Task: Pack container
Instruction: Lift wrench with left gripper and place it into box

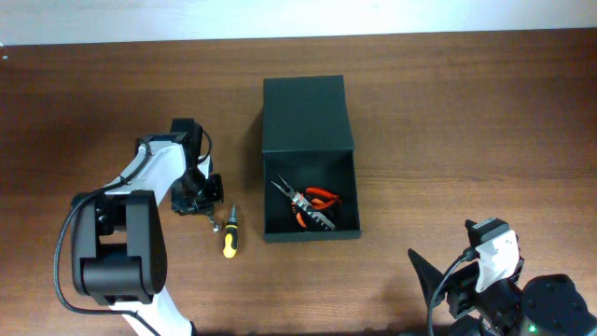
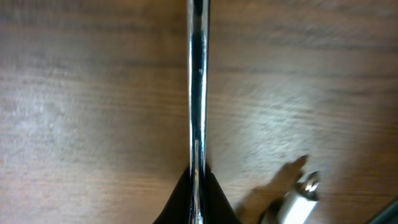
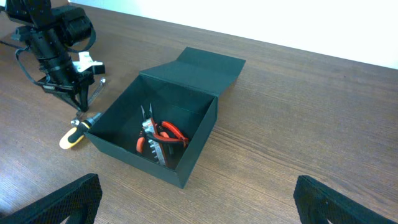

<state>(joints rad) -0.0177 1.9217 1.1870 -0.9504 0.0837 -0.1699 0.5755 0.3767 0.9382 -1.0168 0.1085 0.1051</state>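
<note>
Where the left jaws pinch shut, they grip a thin shiny rod [image 2: 198, 81] over the counter [image 1: 466, 112]. The left arm [image 1: 159, 173] bends down near a yellow screwdriver [image 1: 229, 241]. The container [image 1: 306, 112] sits mid-counter, lid open, red pliers [image 1: 317, 201] inside. The right jaws stand wide open, holding nothing.

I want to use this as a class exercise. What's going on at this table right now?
One of two robot arms is packing a box. It sits open, lid folded back, with red-handled pliers inside. The left arm, beside the box, has its jaws shut on a thin metal rod. A yellow-handled screwdriver lies on the table between that arm and the box. The right arm is away from the box, jaws wide open and empty.
</note>
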